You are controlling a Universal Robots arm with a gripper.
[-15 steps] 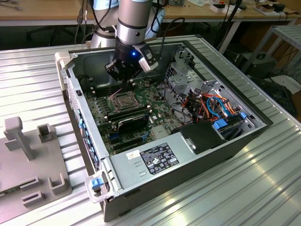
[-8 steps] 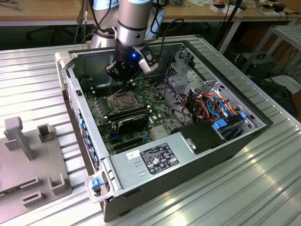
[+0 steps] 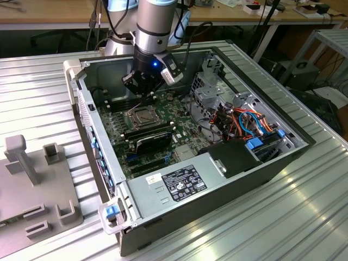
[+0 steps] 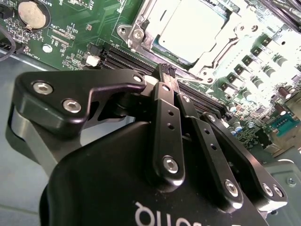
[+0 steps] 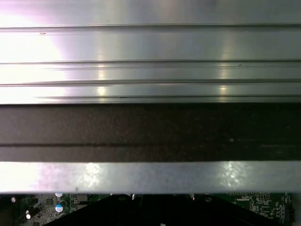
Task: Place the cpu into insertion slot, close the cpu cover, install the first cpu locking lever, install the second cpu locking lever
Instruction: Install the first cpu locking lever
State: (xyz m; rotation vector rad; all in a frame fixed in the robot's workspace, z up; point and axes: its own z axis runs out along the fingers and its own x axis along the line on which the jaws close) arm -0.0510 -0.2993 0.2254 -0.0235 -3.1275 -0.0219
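In the second wrist view the cpu [image 4: 190, 26] lies flat in the insertion slot, its silver-grey top showing through the window of the cpu cover [image 4: 141, 21], which lies down around it. In the exterior view the insertion slot [image 3: 142, 115] sits mid-motherboard inside the open computer case. My gripper [image 3: 142, 93] hangs just above and behind it. In the second wrist view the black fingers [image 4: 164, 101] meet at the tips, so the gripper [image 4: 165, 69] is shut with nothing seen between them, just beside the socket's edge. One locking lever stands raised at an angle.
Long black memory slots [image 4: 117, 59] and a coin battery [image 4: 32, 13] lie near the socket. The case walls [image 3: 81, 103] ring the board, with a power supply [image 3: 179, 182] in front, cables and a drive cage [image 3: 244, 122] at the exterior view's right, and a grey fixture [image 3: 32, 179] on the table.
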